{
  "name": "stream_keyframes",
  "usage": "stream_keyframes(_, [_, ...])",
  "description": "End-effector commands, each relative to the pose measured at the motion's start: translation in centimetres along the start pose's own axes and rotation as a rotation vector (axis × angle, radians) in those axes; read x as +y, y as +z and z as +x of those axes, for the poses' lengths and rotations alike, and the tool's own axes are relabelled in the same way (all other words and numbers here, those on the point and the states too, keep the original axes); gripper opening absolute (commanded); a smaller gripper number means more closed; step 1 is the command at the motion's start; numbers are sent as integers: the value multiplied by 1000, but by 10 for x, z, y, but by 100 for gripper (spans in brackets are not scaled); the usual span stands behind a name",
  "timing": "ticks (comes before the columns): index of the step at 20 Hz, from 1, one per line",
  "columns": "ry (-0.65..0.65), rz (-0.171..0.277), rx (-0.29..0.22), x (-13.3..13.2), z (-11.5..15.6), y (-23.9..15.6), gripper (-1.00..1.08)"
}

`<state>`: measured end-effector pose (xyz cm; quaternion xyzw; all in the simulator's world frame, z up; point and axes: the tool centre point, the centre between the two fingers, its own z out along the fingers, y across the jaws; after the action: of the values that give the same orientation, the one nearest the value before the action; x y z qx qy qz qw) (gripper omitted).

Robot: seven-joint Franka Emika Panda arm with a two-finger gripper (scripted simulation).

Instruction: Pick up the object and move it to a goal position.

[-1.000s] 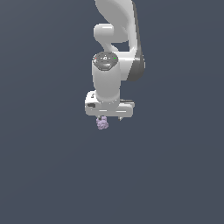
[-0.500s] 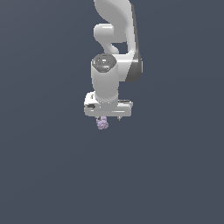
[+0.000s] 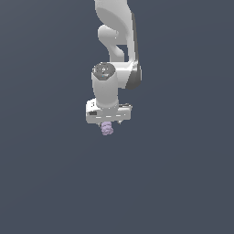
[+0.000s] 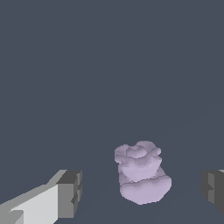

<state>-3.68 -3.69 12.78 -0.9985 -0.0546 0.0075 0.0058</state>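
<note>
Your gripper (image 3: 108,123) pointed straight down over the object (image 3: 107,129), which reads as lining up for a top-down grasp before any carry toward the goal. Its fingers (image 4: 69,193) stood well apart, neither one touching anything. The lilac cluster (image 4: 141,171) lay on the flat grey ground in the gap between them, about as near one finger as the other.

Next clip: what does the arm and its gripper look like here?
A glossy white arm of rounded segments with dark grey joint bands and a grey cap on the wrist. The gripper has a flat white body; the wrist view shows white fingers with dark grey blocky pads. No cables visible.
</note>
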Motion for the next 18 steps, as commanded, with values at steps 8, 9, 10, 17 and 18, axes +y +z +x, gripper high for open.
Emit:
stream_keyframes(8, [-157,-11,10,15,-28,29,100])
stream_keyframes(9, [-168,-12,11,16,-30,31,100])
stream_keyframes(10, [-177,-12,11,17,-32,33,100])
stream_keyframes(17, [-207,-14,13,19,-37,38,100])
stream_keyframes(18, [-202,-14,12,19,-37,37,100])
